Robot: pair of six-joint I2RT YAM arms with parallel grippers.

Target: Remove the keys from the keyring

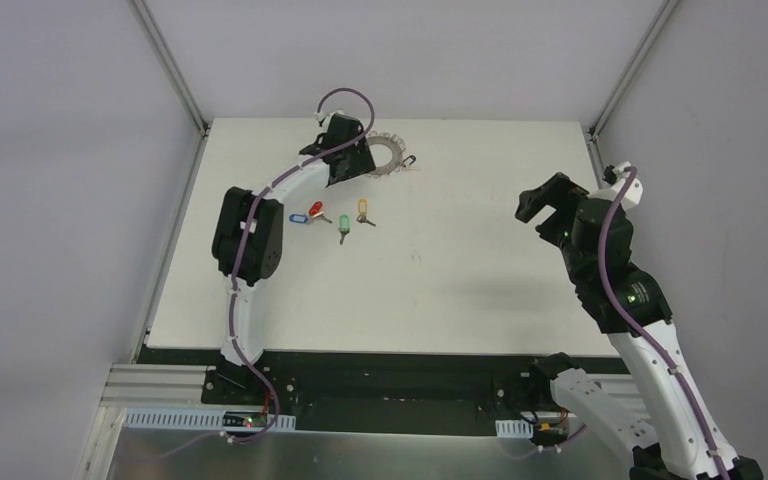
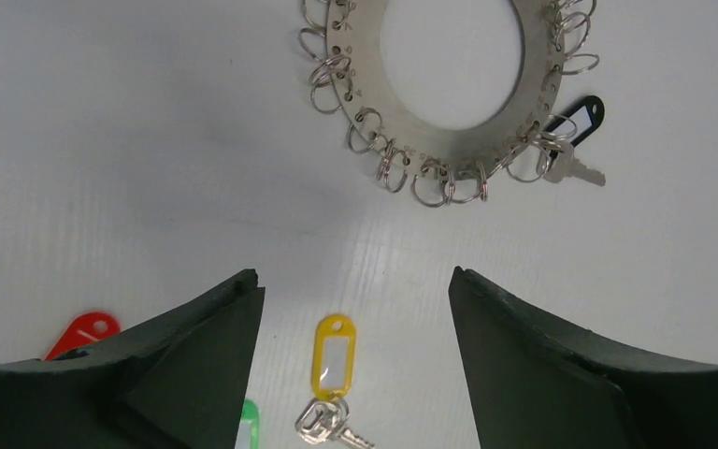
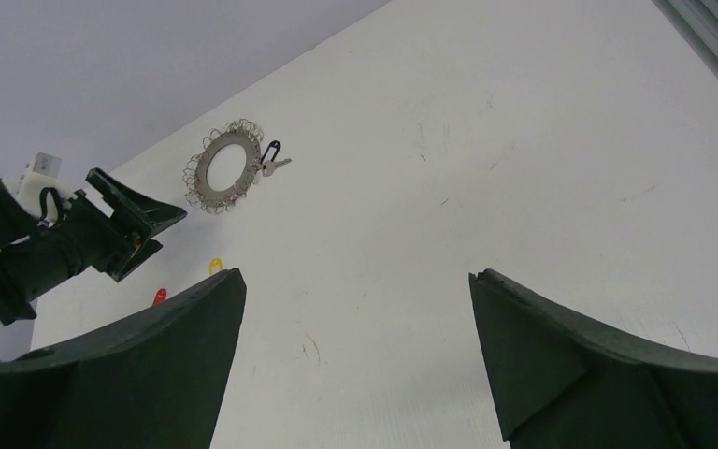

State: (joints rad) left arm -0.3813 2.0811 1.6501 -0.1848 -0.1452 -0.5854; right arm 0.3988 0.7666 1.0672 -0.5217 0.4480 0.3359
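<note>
The keyring (image 1: 388, 152), a flat silver ring edged with small wire loops, lies at the table's far middle. It also shows in the left wrist view (image 2: 453, 150) and the right wrist view (image 3: 204, 176). One key with a black tag (image 2: 575, 120) hangs on its right edge. A yellow-tag key (image 2: 334, 357), a red-tag key (image 1: 315, 210), a green-tag key (image 1: 343, 231) and a blue-tag key (image 1: 298, 216) lie loose nearer the front. My left gripper (image 2: 355, 281) is open and empty, hovering between the ring and the loose keys. My right gripper (image 1: 538, 212) is open and empty, far right.
The white table (image 1: 440, 280) has metal frame posts (image 1: 175, 70) at its far corners and grey walls around it. The left arm's elbow (image 1: 248, 240) stands near the left edge. The black base rail (image 1: 380, 375) runs along the front.
</note>
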